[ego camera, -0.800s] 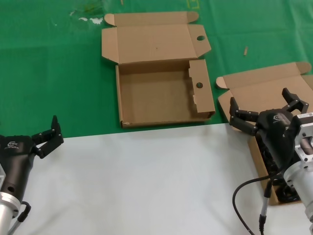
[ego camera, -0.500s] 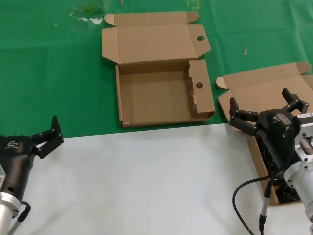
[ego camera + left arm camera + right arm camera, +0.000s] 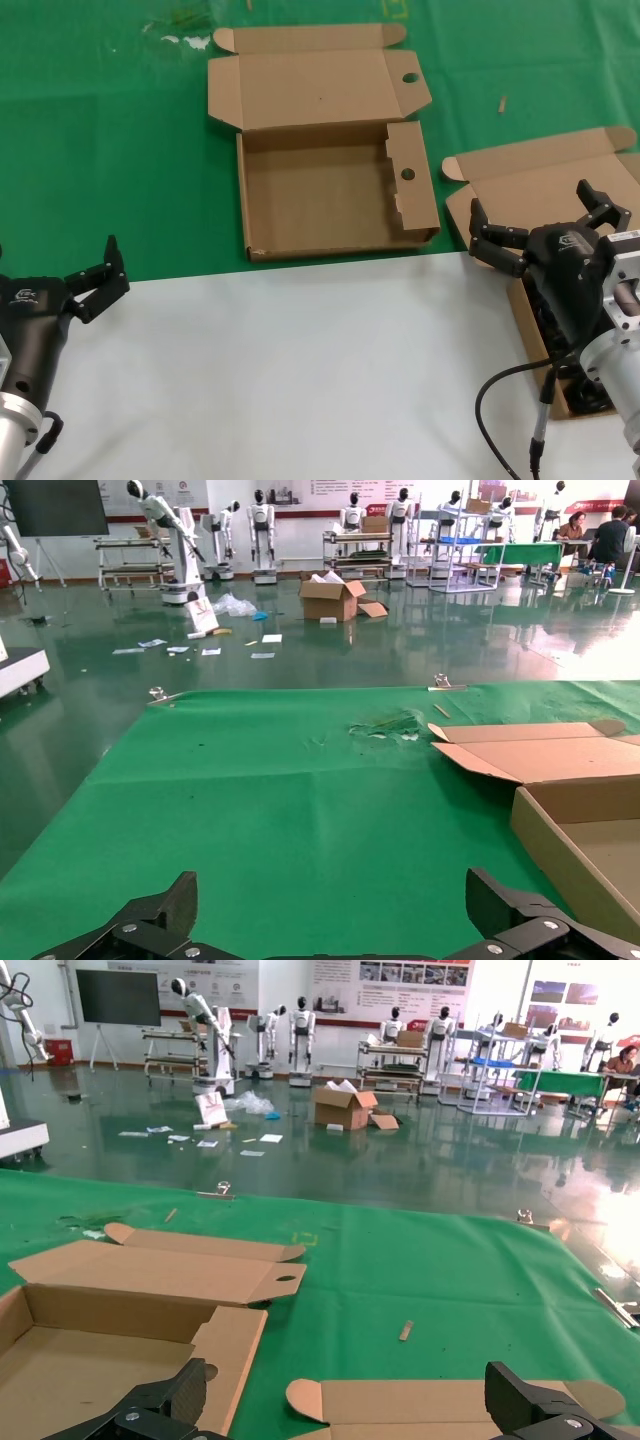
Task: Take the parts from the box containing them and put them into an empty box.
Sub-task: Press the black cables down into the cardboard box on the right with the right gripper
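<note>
Head view shows 2 cardboard boxes, one on a green mat [image 3: 100,150] and one on the white table [image 3: 300,370] that it borders. The empty box [image 3: 320,195], lid folded back and a round hole in its inner panel and in its lid flap, lies at the middle of the mat. The full box [image 3: 520,190] lies well to its right, at the right edge of the view, lid also open; black cables [image 3: 585,395] show in it, mostly hidden behind the right arm. The right gripper [image 3: 545,225] hovers over that box with its jaws spread wide and nothing between them. The left gripper [image 3: 100,275] sits at the near left over the table's edge, well apart from both boxes, jaws open and empty. Left wrist view shows its 2 fingertips [image 3: 160,920] parted above the mat, with the empty box [image 3: 580,830] off to one side.
</note>
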Robot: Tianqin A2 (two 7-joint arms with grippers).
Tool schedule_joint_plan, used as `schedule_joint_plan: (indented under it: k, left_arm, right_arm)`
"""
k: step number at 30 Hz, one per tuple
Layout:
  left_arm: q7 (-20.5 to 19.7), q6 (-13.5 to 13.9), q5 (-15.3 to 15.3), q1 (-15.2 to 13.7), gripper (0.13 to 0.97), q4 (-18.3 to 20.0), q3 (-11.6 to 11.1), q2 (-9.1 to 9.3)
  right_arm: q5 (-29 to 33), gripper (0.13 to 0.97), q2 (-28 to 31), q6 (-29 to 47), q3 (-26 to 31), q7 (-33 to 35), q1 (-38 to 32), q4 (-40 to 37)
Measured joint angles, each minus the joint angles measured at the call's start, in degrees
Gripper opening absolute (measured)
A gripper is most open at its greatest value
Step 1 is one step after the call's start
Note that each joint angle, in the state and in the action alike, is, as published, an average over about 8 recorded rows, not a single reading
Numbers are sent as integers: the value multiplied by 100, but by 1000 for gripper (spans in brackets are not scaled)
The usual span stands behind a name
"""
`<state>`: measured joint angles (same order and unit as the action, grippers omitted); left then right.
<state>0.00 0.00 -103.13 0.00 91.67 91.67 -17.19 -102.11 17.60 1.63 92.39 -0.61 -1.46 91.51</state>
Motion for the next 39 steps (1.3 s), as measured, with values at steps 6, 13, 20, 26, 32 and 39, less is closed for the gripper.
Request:
schedule_joint_plan:
  k: [6,13,20,26,32,39]
  left_arm:
    - [0,0,0,0,923,0,0,0]
    - [0,0,0,0,858,0,0,0]
    - [0,0,0,0,724,0,0,0]
    - [0,0,0,0,598,0,0,0]
    - [0,0,0,0,468,0,0,0]
    - [0,0,0,0,308,0,0,0]
  right_arm:
    - [0,966,0,0,0,0,0,0]
    - [5,966,-95,73,-128,123,19,-16]
    - [-35,966,-541,516,-759,831,86,-103]
    - [-15,966,-346,659,-845,947,187,-18]
    - [524,966,545,757,-529,180,434,321]
    - [1981,966,1791,1874,-662,-1389,692,878]
